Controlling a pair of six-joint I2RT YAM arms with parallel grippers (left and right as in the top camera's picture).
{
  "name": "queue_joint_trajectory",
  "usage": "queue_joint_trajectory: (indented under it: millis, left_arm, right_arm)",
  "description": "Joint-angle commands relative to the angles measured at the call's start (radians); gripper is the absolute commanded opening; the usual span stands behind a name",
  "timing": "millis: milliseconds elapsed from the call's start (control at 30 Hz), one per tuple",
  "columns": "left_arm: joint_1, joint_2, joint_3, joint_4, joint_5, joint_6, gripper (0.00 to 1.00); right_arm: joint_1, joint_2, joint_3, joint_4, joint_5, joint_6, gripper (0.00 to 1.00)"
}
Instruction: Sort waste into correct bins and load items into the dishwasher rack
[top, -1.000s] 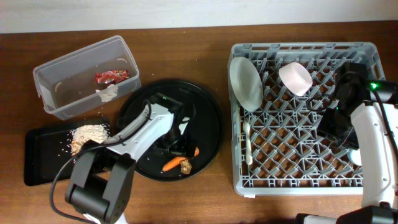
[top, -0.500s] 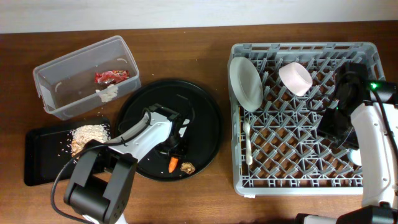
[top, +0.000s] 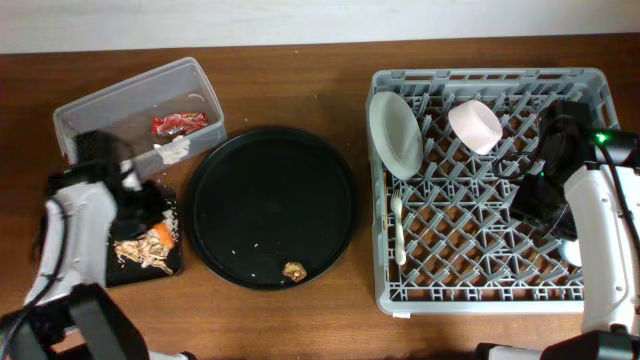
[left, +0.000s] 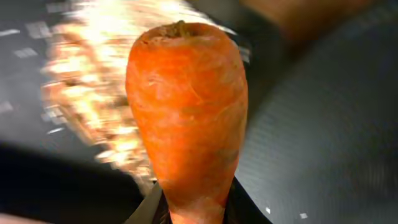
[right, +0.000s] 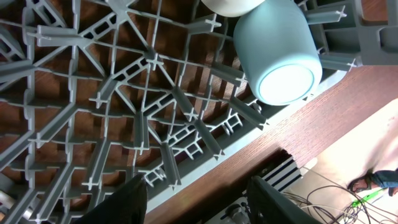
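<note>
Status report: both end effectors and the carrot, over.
Left end effector shut on carrot, above flat black tray. Right end effector open, empty, over rack. Nothing blocking.

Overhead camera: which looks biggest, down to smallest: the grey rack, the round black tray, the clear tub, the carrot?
1. grey rack, clearly the biggest
2. round black tray
3. clear tub, somewhat smaller than the tray
4. carrot, tiny by comparison

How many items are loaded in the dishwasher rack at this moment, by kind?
plate: 1
bowl: 1
fork: 1
cups: 2 (light-blue cup, white cup, partly hidden by the right arm)
Total: 5
</note>
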Motion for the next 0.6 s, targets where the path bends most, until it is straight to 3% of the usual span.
queue_joint_trajectory:
  millis: [0, 233, 567]
  left_arm:
    - [0.170, -0.018, 0.008, -0.013, 0.003, -0.127, 0.01]
    - [0.410, -0.016, -0.008, 0.062, -0.002, -0.179, 0.00]
    - [0.416, -0.014, -0.234, 0.303, -0.104, -0.204, 0.03]
  right_arm:
    - [-0.006, -0.004, -0.002, -0.001, 0.002, 0.000, 0.55]
    - [-0.006, -0.004, -0.002, -0.001, 0.002, 0.000, 0.55]
    - [-0.006, -0.004, -0.002, -0.001, 0.002, 0.000, 0.55]
